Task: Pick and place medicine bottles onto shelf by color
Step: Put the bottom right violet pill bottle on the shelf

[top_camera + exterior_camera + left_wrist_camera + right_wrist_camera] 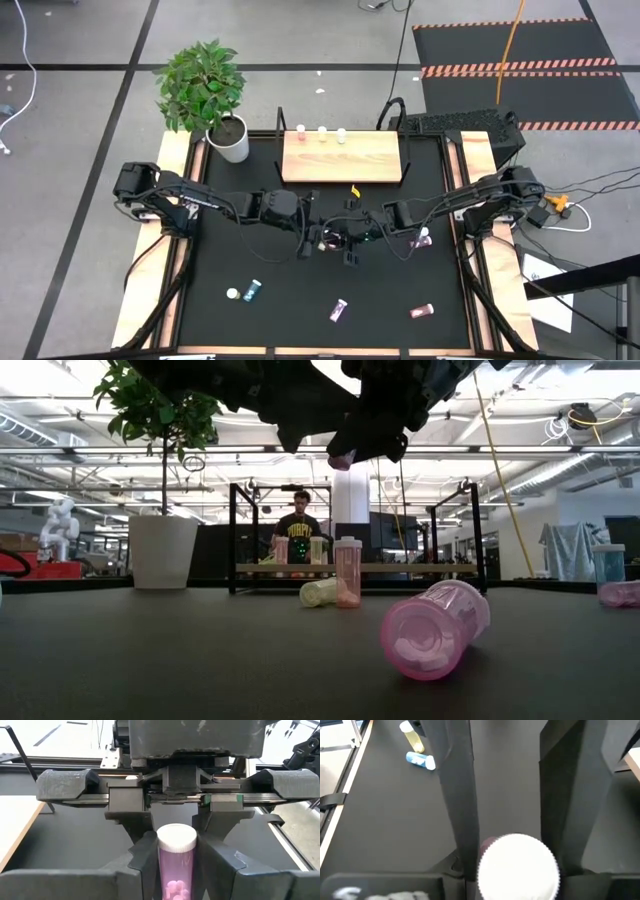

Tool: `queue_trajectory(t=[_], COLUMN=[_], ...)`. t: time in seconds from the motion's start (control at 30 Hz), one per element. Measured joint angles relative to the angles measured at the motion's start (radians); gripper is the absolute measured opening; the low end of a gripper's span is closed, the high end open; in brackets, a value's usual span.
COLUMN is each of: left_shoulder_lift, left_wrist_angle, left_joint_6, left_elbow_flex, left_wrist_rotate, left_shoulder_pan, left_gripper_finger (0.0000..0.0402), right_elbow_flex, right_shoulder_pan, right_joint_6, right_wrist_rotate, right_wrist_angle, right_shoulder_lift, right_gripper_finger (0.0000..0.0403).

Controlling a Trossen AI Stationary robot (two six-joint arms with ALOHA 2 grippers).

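Note:
A pink-purple medicine bottle (176, 870) with a white cap (176, 839) hangs in the air over the middle of the table. My left gripper (320, 238) and my right gripper (350, 240) meet there tip to tip, both shut on it. Its bottom (342, 460) pokes out below the fingers in the low view. The shelf (343, 157) stands at the far edge with three bottles (322, 131) upright along its back. Loose bottles lie on the mat: a teal one (254, 290), two pink ones (339, 310) (421, 311) and a yellow one (354, 190). My left gripper pinches the bottle's clear body (175, 880) just below the cap, one finger (145, 867) on each side. The bottle stands nearly upright between them, cap up, clear of the table. My right gripper comes at the same bottle from the opposite side, its fingers (457, 810) flanking the cap end (517, 865). The cap faces its camera and hides the place of contact.
A potted plant (230, 138) stands at the far left beside the shelf. In the low view a pink bottle (435, 628) lies close to the near edge, and an upright pink bottle (347, 572) and a pale lying one (318, 592) sit before the shelf. A person (300, 530) is in the room behind.

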Motion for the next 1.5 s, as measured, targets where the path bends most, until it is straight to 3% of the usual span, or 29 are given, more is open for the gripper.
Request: queue_trajectory(t=[0.23,0.43,0.6,0.73,0.93,1.5], left_shoulder_lift=[-0.016,-0.088,-0.158,-0.196,-0.223,-0.229], left_wrist_angle=[-0.002,-0.006,0.026,0.098,0.128,0.106], left_joint_6=[-0.033,-0.045,-0.055,-0.093,-0.108,-0.149], left_elbow_flex=[0.000,0.000,0.000,0.001,0.000,0.000], left_wrist_rotate=[-0.005,-0.010,-0.010,-0.010,-0.002,0.000], left_shoulder_pan=[0.022,0.052,0.087,0.113,0.134,0.132], left_gripper_finger=[0.0129,0.0129,0.0129,0.0129,0.0129,0.0129], right_elbow_flex=[0.001,-0.045,-0.103,-0.182,-0.263,-0.269], right_shoulder_pan=[-0.001,-0.002,-0.001,-0.002,-0.003,-0.016], right_joint_6=[-0.002,0.061,0.070,0.062,0.062,0.074], right_wrist_rotate=[0.057,0.127,0.199,0.194,0.193,0.216], right_wrist_angle=[-0.029,-0.034,0.146,0.380,0.588,0.605], right_shoulder_lift=[-0.016,-0.126,-0.217,-0.252,-0.254,-0.254], right_gripper_finger=[0.0125,0.0180,0.0231,0.0243,0.0212,0.0086])
